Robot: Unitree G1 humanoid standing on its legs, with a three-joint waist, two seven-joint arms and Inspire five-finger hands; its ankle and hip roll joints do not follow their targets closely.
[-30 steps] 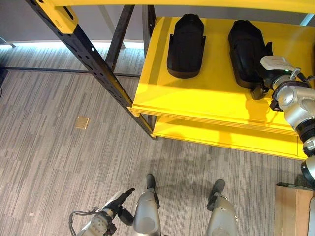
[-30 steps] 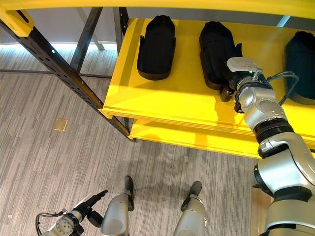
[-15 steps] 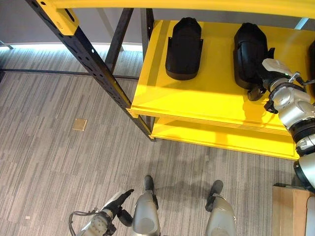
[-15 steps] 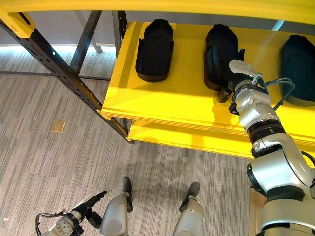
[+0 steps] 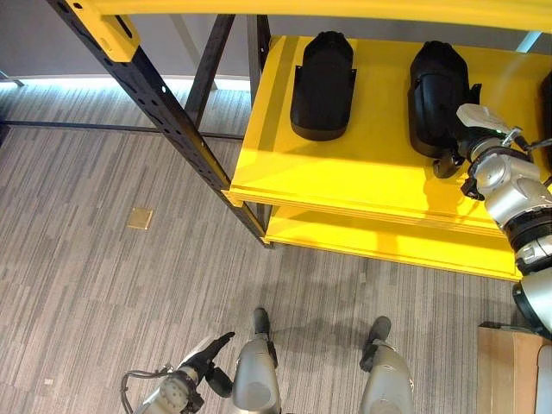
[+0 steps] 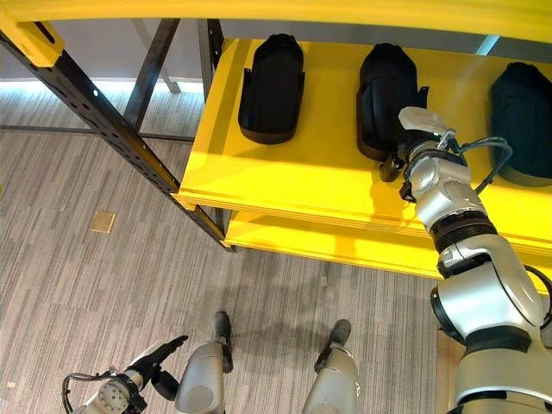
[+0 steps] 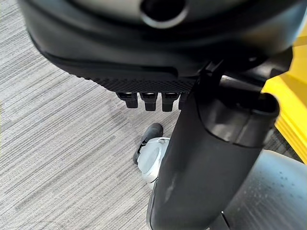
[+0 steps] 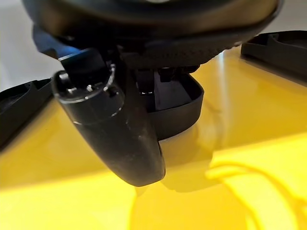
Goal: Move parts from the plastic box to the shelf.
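While the left robot hand (image 5: pixel 200 358) is hanging relaxed and empty, the right robot hand (image 6: pixel 405 153) is open at the near end of the middle black moulded part (image 6: pixel 385 88), seemingly stiff and light, near the yellow shelf's (image 6: pixel 285 177) front edge.

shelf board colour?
Bright yellow. The shelf board holding the black parts shows best in the right eye view.

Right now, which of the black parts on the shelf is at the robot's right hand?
The middle black part: the right hand is at its near end. The left part and right part lie apart from it.
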